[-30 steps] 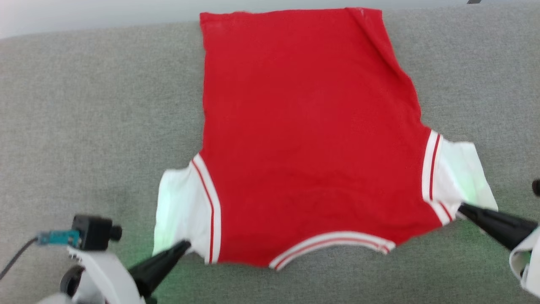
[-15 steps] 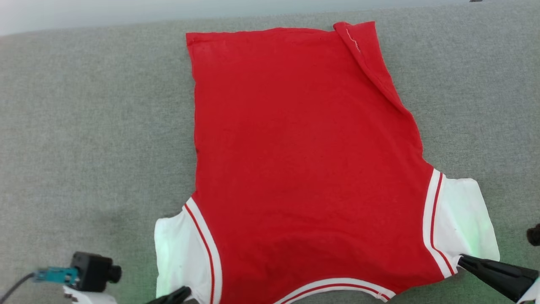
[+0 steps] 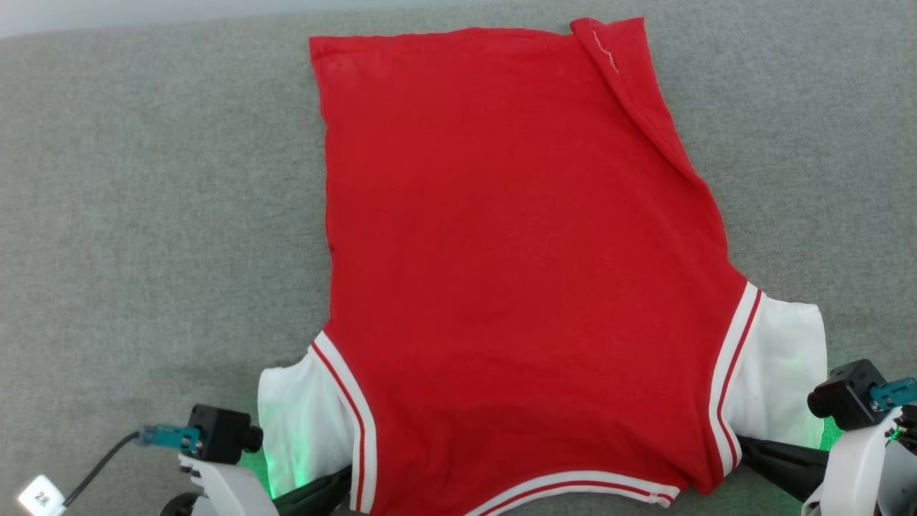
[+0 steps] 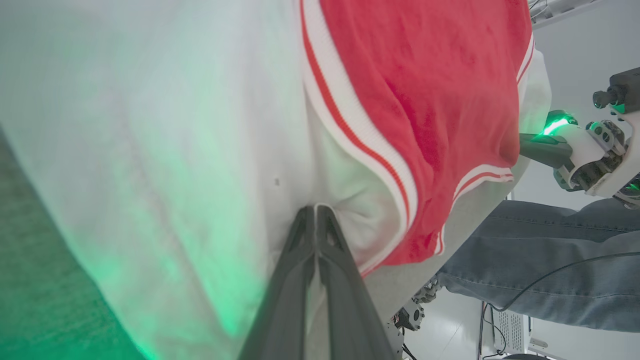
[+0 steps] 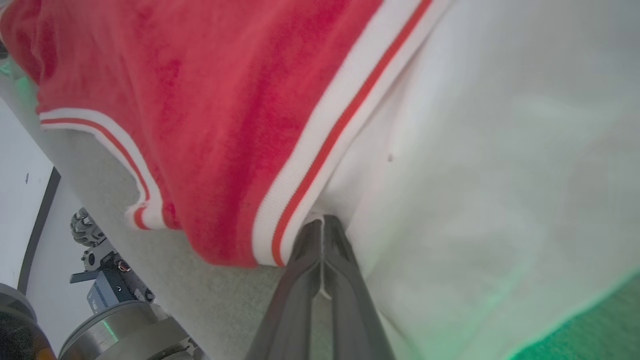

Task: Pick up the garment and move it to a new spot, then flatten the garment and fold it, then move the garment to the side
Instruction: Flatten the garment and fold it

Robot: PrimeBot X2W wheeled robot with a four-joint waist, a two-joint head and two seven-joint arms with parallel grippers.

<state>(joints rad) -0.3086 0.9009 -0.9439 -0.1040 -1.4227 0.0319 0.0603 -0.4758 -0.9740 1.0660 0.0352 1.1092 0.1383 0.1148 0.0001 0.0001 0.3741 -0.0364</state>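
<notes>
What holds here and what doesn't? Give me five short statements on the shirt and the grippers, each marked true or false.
1. The garment lies plain red side up on the grey surface. True.
2. The left gripper is open, clear of the cloth. False: it is shut on the white sleeve.
3. The right gripper is shut on cloth beside the striped sleeve trim. True.
4. The collar faces away from the robot. False: the neckline lies at the near edge.
5. The far right hem corner is folded over. True.

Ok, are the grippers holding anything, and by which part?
Both hold the red T-shirt: the left gripper pinches one white sleeve beside its striped trim, the right gripper the other sleeve likewise.
</notes>
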